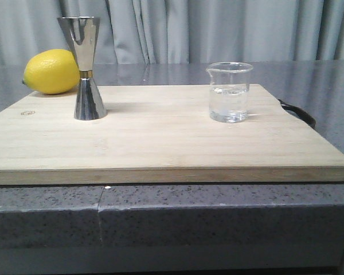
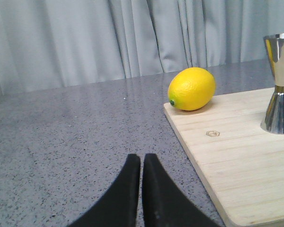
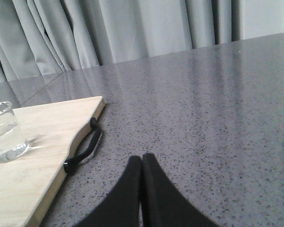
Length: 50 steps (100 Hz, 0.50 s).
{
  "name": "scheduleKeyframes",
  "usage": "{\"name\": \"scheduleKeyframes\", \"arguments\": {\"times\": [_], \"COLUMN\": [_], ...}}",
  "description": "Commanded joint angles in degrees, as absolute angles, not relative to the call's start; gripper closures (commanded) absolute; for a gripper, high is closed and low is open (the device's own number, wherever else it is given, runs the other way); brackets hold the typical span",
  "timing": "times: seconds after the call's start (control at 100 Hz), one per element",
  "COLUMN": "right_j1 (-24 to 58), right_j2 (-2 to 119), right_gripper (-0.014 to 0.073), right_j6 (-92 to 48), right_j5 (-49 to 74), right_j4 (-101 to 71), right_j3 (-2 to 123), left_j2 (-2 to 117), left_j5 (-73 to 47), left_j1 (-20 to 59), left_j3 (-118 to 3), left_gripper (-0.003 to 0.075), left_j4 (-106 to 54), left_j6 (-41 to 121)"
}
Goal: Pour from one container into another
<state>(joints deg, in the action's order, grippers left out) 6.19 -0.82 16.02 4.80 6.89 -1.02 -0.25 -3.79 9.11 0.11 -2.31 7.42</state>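
Observation:
A small clear glass beaker (image 1: 230,93) with clear liquid in it stands upright on the right part of the wooden cutting board (image 1: 160,143); it also shows in the right wrist view as the beaker (image 3: 4,134). The steel hourglass jigger (image 1: 86,69) stands upright on the board's left part, and shows at the edge of the left wrist view as the jigger (image 2: 279,85). My left gripper (image 2: 141,157) is shut and empty over the grey counter, left of the board. My right gripper (image 3: 142,158) is shut and empty over the counter, right of the board. Neither gripper appears in the front view.
A yellow lemon (image 1: 51,71) lies at the board's far left corner, behind the jigger, seen too as the lemon (image 2: 192,88). A black handle (image 3: 83,145) sticks out of the board's right side. Grey curtains hang behind the speckled counter (image 1: 160,206).

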Motion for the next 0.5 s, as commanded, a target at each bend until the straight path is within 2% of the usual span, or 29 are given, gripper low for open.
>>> {"name": "scheduleKeyframes", "arguments": {"times": [0.0, 0.49], "right_j1": [6.3, 6.3], "right_j2": [-1.6, -1.6], "right_gripper": [0.0669, 0.0669], "right_j6": [15.8, 15.8], "right_j5": [0.5, 0.5], "right_j4": [7.3, 7.3], "right_j3": [-2.3, -2.3], "left_j2": [-1.7, -1.7], "left_j5": [0.5, 0.8], "left_j1": [8.9, 8.9], "left_j3": [2.2, 2.2], "left_gripper": [0.074, 0.074], "left_j4": [-0.8, -0.9], "left_j6": [7.4, 7.4]}}
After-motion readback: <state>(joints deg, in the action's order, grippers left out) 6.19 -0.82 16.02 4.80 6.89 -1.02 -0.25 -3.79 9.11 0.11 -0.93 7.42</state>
